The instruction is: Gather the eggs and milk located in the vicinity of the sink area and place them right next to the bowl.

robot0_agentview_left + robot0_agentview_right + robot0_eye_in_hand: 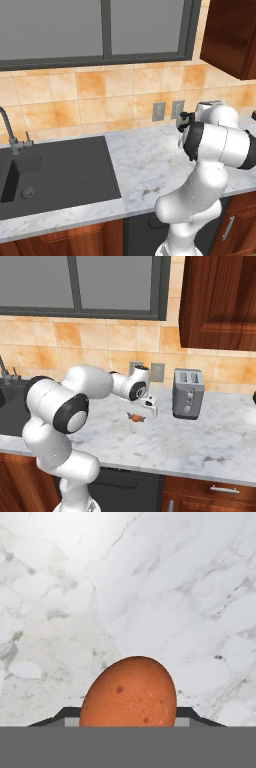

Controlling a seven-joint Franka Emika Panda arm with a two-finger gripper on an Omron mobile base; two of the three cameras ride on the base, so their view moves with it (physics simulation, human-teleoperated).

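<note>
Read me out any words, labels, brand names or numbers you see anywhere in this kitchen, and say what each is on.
No readable text anywhere.
Toaster: plain front, knob and slots, no brand legible.
Wall outlets: unmarked.
Egg: only dark speckles, no stamp.
Marble counter and sink: unmarked.

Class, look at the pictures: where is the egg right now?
The egg sits between the gripper fingers, over the marble counter, left of the toaster in the right base view.
</note>
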